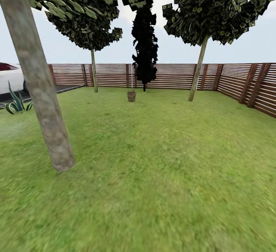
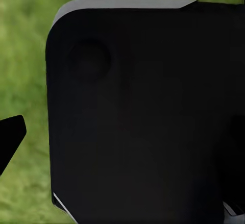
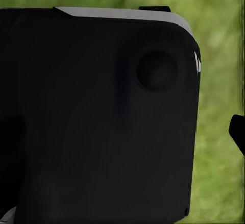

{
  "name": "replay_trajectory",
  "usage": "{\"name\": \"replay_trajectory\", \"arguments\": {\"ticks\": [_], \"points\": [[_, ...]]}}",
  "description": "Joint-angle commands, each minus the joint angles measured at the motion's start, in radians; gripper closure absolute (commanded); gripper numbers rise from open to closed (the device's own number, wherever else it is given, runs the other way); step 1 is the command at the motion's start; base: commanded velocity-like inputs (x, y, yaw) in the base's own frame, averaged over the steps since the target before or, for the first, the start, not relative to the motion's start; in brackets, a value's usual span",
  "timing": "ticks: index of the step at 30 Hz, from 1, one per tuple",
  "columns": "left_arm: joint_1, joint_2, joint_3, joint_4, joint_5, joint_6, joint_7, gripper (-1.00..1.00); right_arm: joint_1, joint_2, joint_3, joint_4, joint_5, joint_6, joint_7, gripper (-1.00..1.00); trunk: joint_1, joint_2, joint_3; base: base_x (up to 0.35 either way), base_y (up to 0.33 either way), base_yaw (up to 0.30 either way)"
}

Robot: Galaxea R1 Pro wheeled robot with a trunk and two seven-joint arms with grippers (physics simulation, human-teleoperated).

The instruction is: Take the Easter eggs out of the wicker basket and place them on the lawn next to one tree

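Three pale-trunked trees are seen in the head view across the lawn (image 1: 161, 175). The nearest tree (image 1: 38, 87) is planted at the left, its grey-tan trunk leaning slightly and rooted in the grass close to the camera. A second one (image 1: 93, 68) is set far back at the left near the fence (image 1: 172, 76), and a third (image 1: 197, 70) far back at the right, its trunk tilted. Between these two a black columnar tree (image 1: 145, 45) is placed before the fence. The wicker basket (image 1: 131, 95) is found far off on the grass, just in front of the black tree and well apart from the nearest trunk; its contents are too small to be told. A white car (image 1: 9, 77) is parked on the dark driveway (image 1: 57, 89) at the left edge, and a spiky striped plant (image 1: 15, 104) is seen beside it.

Each wrist view is taken up largely by a dark, rounded robot body (image 2: 143, 117) (image 3: 97, 117), with blurred grass shown behind it. A dark tip is seen at the edge of each of these pictures, but the state of the jaws of either gripper cannot be told.
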Motion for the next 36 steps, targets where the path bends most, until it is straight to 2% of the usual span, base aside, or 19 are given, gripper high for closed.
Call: {"name": "replay_trajectory", "arguments": {"ticks": [1, 36], "points": [[0.0, 0.0, 0.006, -0.001, 0.001, 0.001, 0.0, -1.0, -0.001, 0.0, 0.0, 0.001, -0.002, -0.004, 0.001, -1.0, 0.0, 0.0, -0.001, 0.257, -0.202, 0.0], [0.0, 0.0, 0.005, -0.001, -0.001, 0.002, 0.0, -1.0, -0.001, 0.0, 0.0, 0.001, -0.002, -0.004, 0.0, -1.0, 0.0, 0.0, -0.001, 0.283, -0.165, 0.0]]}}
